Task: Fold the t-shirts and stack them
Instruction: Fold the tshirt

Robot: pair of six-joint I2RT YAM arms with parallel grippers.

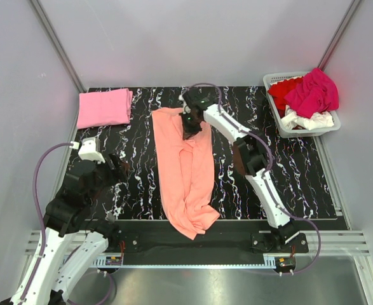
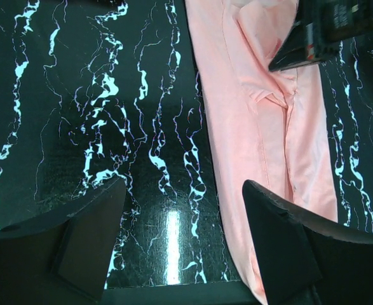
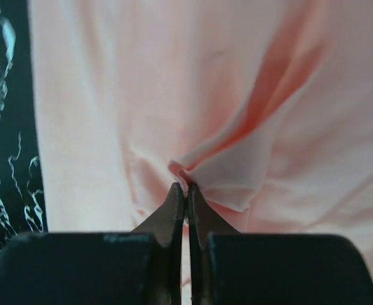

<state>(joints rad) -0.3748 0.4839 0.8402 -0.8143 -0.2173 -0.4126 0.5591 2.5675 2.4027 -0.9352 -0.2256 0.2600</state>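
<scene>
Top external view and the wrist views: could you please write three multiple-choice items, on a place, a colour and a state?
1. Where on the black table lies the folded pink t-shirt? A far left corner; B near right corner; C centre.
2. What colour tops the heap in the white basket? A green; B magenta; C blue.
3. How is the right pincer? A wide open; B shut on nothing; C shut on the salmon-orange t-shirt.
Key: A, it lies at the far left; B, a magenta t-shirt lies uppermost; C, closed tips pinch a fold.
</scene>
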